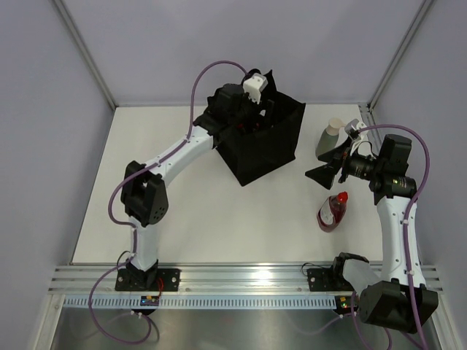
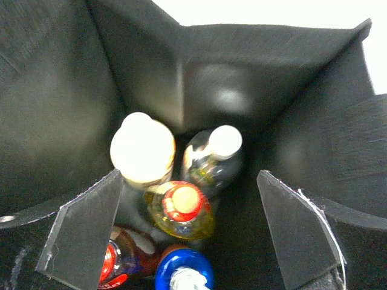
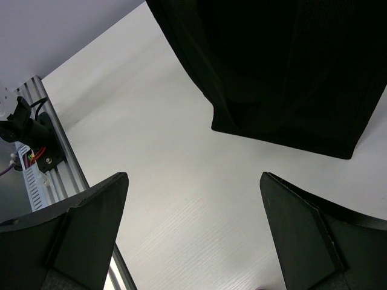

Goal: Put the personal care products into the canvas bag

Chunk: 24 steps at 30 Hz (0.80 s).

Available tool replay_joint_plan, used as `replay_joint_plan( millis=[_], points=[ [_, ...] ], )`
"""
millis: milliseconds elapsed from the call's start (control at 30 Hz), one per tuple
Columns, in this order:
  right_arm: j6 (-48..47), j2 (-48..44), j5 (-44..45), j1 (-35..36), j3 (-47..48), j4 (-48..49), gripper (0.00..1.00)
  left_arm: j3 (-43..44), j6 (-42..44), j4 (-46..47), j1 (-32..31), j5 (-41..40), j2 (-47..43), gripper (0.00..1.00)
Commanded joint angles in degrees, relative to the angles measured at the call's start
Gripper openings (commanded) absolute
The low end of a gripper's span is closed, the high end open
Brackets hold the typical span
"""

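Left gripper (image 2: 188, 181) spread, empty, inside canvas bag (image 1: 266, 146) at table (image 1: 182, 219) far edge, above bottles (image 2: 181, 208). Right gripper (image 1: 323, 173) spread, empty, between grey-green pump bottle (image 1: 330, 136) and dark red bottle (image 1: 333, 211) near right edge. Next, probably: right grasps one, left withdraws.

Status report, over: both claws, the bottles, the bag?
Left claw open over bottles inside canvas bag. Right claw open, empty. Dark red bottle, grey-green bottle on table. No obstacle seen.

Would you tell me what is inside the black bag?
Inside the bag: cream bottle, clear bottle, yellow bottle, dark red bottle, blue cap. Their lower parts and the floor are hidden.
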Motion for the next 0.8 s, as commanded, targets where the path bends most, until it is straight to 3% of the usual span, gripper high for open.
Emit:
replay_joint_plan(
  millis=[0, 133, 233, 300, 467, 567, 667, 767],
  points=[
    [-1.44, 0.03, 0.16, -0.45, 0.62, 0.13, 1.0, 6.0, -2.87, 5.9, 0.13, 4.41, -8.42, 0.99],
    [-0.48, 0.2, 3.84, -0.45, 0.53, 1.27, 0.99, 6.72, -2.7, 3.71, 0.13, 4.24, -15.19, 0.99],
    [5.83, 0.47, 13.05, -0.45, 1.23, 4.78, 0.99, 2.61, -1.03, -0.67, 0.39, 1.79, -23.24, 0.99],
    [11.71, 0.99, 25.43, -0.45, 2.81, 6.72, 0.99, -1.69, 0.38, -3.15, 0.74, -0.15, -28.36, 0.99],
    [14.29, 5.03, 47.4, -0.45, 5.89, 7.42, 0.99, -28.57, 4.25, -4.74, 0.92, -7.53, -49.97, 0.99],
    [12.28, 10.56, 50.52, -0.45, 8.18, 7.86, 1.0, -43.96, 4.25, -4.48, 0.92, -12.1, -62.08, 0.99],
    [8.5, 16.71, 47.9, -0.45, 9.32, 11.19, 1.0, -55.37, 3.55, -4.04, 1.01, -14.39, -69.41, 0.99],
    [6.56, 24.26, 47.18, -0.45, 12.65, 12.61, 0.99, -60.33, 3.02, -4.91, 1.01, -15.36, -75.48, 0.99]
  ],
)
